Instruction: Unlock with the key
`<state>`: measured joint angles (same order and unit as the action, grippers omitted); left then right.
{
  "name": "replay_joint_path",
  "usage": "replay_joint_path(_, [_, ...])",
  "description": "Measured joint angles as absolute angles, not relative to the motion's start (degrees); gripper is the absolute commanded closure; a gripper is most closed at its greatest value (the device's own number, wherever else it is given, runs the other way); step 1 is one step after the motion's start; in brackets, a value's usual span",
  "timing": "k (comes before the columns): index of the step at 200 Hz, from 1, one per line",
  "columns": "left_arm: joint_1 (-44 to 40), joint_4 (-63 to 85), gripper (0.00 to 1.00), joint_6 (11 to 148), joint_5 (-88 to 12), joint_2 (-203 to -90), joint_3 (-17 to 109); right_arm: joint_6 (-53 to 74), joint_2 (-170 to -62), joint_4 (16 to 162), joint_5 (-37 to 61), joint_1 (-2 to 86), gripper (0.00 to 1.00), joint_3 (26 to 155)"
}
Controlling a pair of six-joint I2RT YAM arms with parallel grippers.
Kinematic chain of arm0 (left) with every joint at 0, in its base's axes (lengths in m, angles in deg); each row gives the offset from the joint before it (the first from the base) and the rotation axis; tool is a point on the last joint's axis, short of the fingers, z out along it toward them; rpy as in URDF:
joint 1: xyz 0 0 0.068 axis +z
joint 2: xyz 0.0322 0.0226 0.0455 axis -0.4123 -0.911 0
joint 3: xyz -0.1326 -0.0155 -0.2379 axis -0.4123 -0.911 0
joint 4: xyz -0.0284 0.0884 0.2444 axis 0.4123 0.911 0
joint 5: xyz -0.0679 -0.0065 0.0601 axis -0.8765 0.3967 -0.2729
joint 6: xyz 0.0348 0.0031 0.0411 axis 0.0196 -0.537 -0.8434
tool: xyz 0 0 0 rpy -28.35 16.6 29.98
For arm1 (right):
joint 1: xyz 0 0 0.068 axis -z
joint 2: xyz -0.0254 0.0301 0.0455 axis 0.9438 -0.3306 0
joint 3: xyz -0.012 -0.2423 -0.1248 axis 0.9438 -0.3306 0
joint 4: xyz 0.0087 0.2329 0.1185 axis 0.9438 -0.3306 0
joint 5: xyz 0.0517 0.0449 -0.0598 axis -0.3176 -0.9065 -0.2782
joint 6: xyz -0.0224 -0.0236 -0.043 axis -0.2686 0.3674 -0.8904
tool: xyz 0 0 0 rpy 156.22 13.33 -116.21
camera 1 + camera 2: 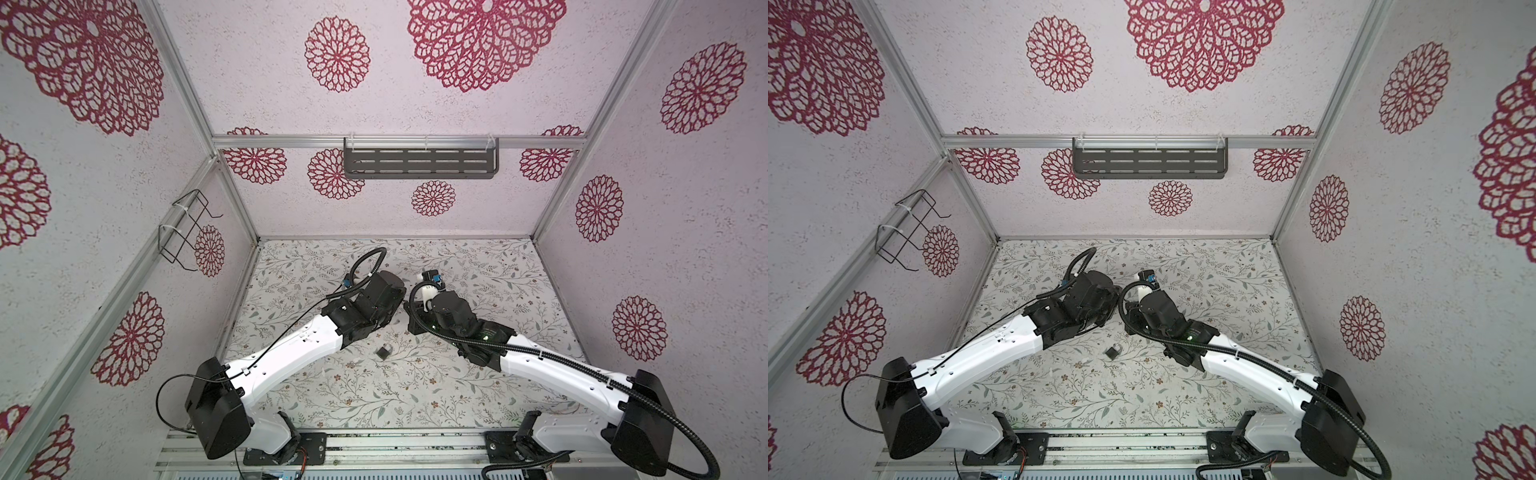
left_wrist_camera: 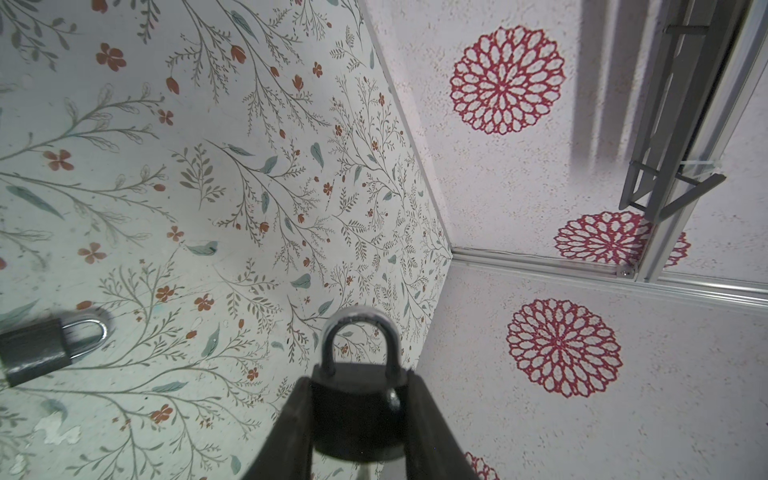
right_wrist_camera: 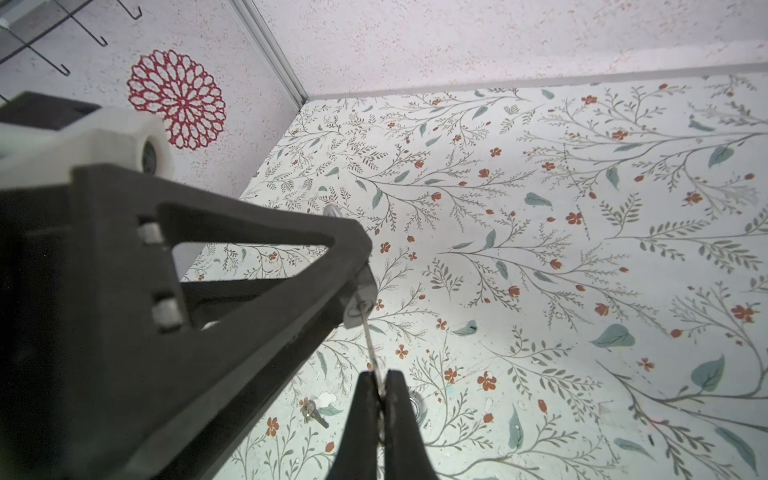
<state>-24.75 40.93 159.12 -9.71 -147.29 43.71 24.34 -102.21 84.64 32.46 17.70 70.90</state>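
My left gripper (image 2: 358,378) is shut on a dark padlock (image 2: 357,411), its silver shackle (image 2: 358,332) closed and sticking out past the fingertips. In the right wrist view that gripper's finger (image 3: 249,266) crosses the frame, with the padlock's grey bottom face (image 3: 360,305) at its tip. My right gripper (image 3: 379,376) is shut on a thin silver key (image 3: 371,345). The key's blade reaches the keyhole on that bottom face; how deep it sits I cannot tell. In both top views the two wrists (image 1: 374,299) (image 1: 1158,309) meet mid-table and hide both grippers.
A second padlock (image 1: 383,351) (image 2: 41,349) lies on the floral table, closer to the arm bases than the grippers. A spare key (image 3: 313,411) lies near it. A grey slotted shelf (image 1: 419,163) hangs on the back wall and a wire rack (image 1: 183,232) on the left wall.
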Motion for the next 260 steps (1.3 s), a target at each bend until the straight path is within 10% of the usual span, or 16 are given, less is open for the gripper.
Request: replay_joint_path(260, [-23.9,48.2,1.00,158.0,-10.9,-144.3,45.6,35.1,-101.0,88.1,17.8,21.1,1.00,69.3])
